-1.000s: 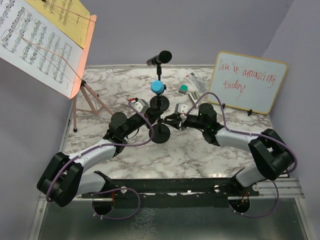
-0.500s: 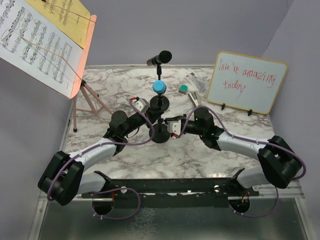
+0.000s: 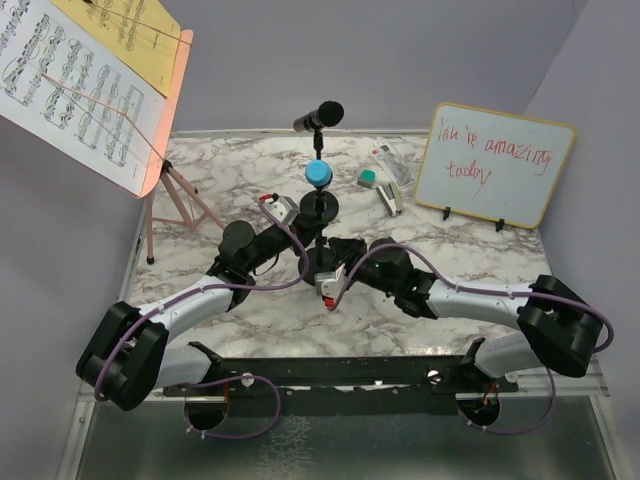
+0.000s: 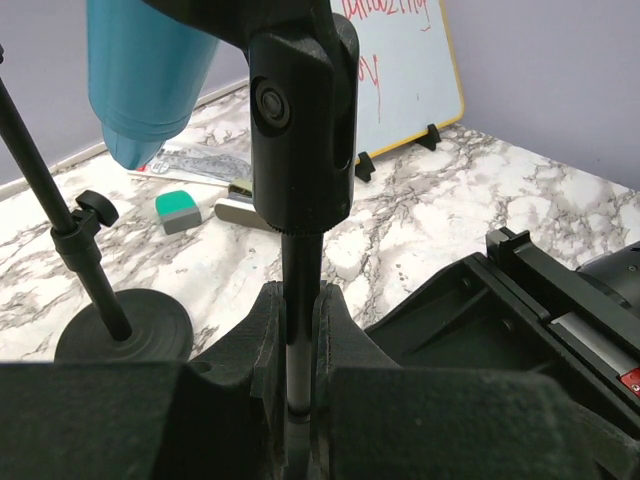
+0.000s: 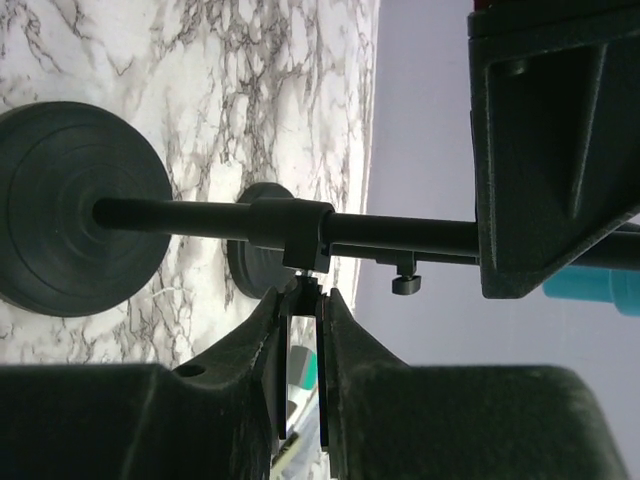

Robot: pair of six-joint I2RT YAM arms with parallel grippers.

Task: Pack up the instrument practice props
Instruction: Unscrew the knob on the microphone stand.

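Left pincer is pressed tight on the thin black metal microphone pole, with the blue plastic microphone clipped on above its fingers. Right pincer, fingers nearly together, meets the small black locking collar on that pole, the heavy round black base off to one side of its tips. Whether it actually pinches the collar cannot be told. Loosening should go best in small turns while the left pincer holds the pole steady and upright. The contact point is hidden between the fingers, and the microphone is cut off at the frame edge.
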